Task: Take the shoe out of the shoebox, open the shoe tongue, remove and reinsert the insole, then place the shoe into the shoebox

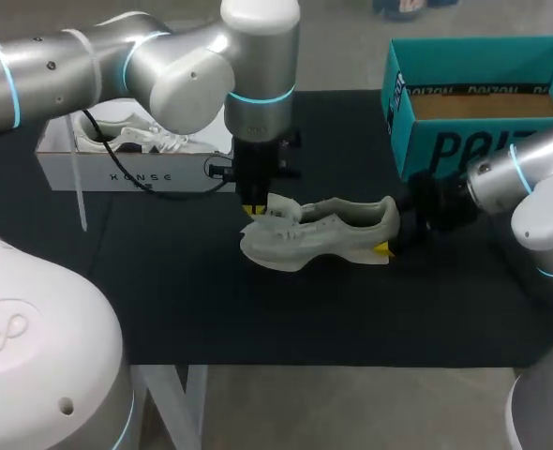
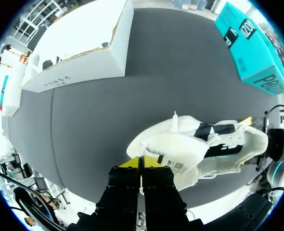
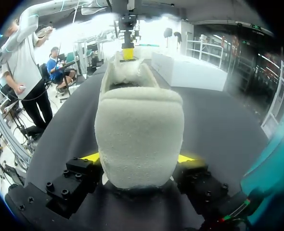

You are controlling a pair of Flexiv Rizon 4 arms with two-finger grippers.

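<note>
The right claw clamps the shoe's heel, with both tips seen from its wrist. The left claw pinches the tongue. The shoe lies lengthwise along the counter, toe toward the left edge.

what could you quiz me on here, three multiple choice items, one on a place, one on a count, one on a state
1. Where is the shoe?
A. inside the teal box
B. inside the white box
C. on the black table, outside both boxes

2. How many shoeboxes are on the table?
A. one
B. two
C. four

3. What state is the right gripper in?
A. shut on the shoe's heel
B. open, well clear of the shoe
C. shut on a box lid

Answers:
1 C: the head view shows the shoe lying on the table in front of both boxes.
2 B: only the white box and the teal box are there.
3 A: the right wrist view shows a yellow tip against each side of the heel.
</note>
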